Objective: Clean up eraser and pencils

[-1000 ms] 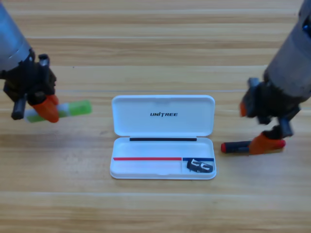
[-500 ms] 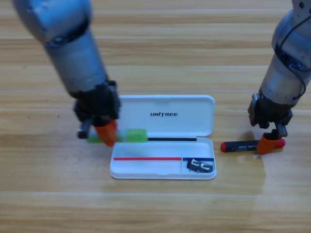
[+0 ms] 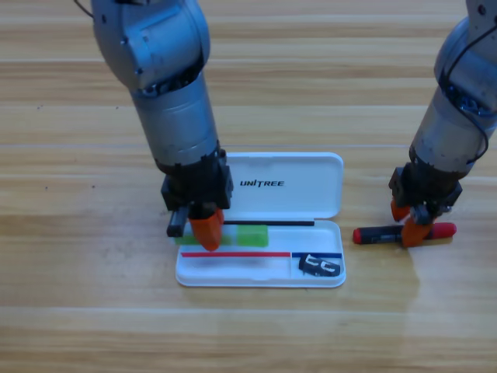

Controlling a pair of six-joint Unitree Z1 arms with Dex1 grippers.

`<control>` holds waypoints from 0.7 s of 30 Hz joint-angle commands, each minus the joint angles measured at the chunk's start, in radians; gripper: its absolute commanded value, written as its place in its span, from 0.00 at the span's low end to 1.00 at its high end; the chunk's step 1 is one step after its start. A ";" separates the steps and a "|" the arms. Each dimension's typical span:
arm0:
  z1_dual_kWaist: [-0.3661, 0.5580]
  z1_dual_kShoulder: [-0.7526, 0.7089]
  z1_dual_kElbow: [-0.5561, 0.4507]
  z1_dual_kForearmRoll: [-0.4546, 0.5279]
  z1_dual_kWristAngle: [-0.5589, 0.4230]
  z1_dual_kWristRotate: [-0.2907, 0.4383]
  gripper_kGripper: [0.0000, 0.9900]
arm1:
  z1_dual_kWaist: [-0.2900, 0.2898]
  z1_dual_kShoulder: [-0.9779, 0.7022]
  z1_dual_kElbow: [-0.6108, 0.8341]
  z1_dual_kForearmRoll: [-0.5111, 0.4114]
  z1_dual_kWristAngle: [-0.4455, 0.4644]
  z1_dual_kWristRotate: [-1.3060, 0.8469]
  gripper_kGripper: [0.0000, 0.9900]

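From the high view, the left gripper (image 3: 203, 230) is seen pointing down over the left part of the open white plastic case (image 3: 260, 277), its orange jaws closed on the pale whitish-green pencil (image 3: 247, 235) with the bright green end. That pencil lies level across the upper left of the case's tray, with its green end extending to the right of the jaws.

The right gripper (image 3: 410, 225) is lowered to the table right of the case, above the black-barrelled pencil (image 3: 380, 233) with red ends. This pencil lies flat on the wooden table (image 3: 93, 326), just beside the case's right edge, and is crossed by the orange jaws near its right end; whether they are clamped on it cannot be told.

Inside the tray, the small black rectangular eraser (image 3: 319, 266) with white markings is seen in the lower right compartment. The lid stands open behind the tray, and the word UNITREE is printed in dark letters on its inner face.
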 commanded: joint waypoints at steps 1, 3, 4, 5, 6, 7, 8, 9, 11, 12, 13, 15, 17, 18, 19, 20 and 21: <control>-0.034 0.067 -0.003 0.010 -0.012 -0.014 0.00 | 0.008 0.063 0.038 -0.005 0.010 -0.029 0.07; -0.034 0.073 -0.005 0.010 -0.014 -0.014 0.00 | 0.011 0.063 0.039 -0.005 0.007 -0.031 0.00; -0.034 0.075 -0.005 0.010 -0.016 -0.014 0.00 | 0.015 0.059 0.039 -0.004 0.004 -0.031 0.00; -0.035 0.075 -0.006 0.010 -0.017 -0.014 0.00 | 0.018 0.051 0.039 -0.001 0.002 -0.031 0.00; -0.037 0.076 -0.008 0.010 -0.017 -0.014 0.00 | 0.021 0.042 0.039 0.007 0.001 -0.031 0.00; -0.038 0.078 -0.009 0.010 -0.017 -0.015 0.00 | 0.026 0.029 0.038 0.018 -0.001 -0.029 0.00; -0.038 0.079 -0.011 0.010 -0.019 -0.017 0.00 | 0.032 0.010 0.038 0.033 -0.002 -0.029 0.00; -0.040 0.082 -0.012 0.010 -0.020 -0.017 0.00 | 0.038 -0.009 0.033 0.048 -0.004 -0.023 0.00; -0.043 0.088 -0.014 0.010 -0.022 -0.020 0.00 | 0.054 -0.049 0.016 0.097 -0.005 -0.005 0.00; -0.043 0.090 -0.015 0.010 -0.022 -0.021 0.00 | 0.063 -0.069 0.004 0.128 -0.005 0.007 0.00; -0.044 0.092 -0.015 0.010 -0.023 -0.023 0.00 | 0.075 -0.090 -0.008 0.157 -0.005 0.023 0.00; -0.048 0.095 -0.017 0.010 -0.023 -0.023 0.00 | 0.098 -0.130 -0.031 0.205 -0.005 0.052 0.00; -0.049 0.098 -0.018 0.010 -0.023 -0.026 0.00 | 0.123 -0.162 -0.051 0.245 -0.005 0.070 0.00; -0.049 0.099 -0.020 0.010 -0.023 -0.026 0.00 | 0.133 -0.173 -0.062 0.258 -0.005 0.081 0.00; -0.049 0.101 -0.021 0.010 -0.023 -0.026 0.00 | 0.144 -0.182 -0.070 0.268 -0.004 0.092 0.00; -0.051 0.101 -0.023 0.010 -0.023 -0.026 0.00 | 0.155 -0.185 -0.077 0.275 -0.004 0.100 0.00; -0.052 0.102 -0.024 0.010 -0.023 -0.026 0.00 | 0.162 -0.187 -0.085 0.281 -0.004 0.109 0.00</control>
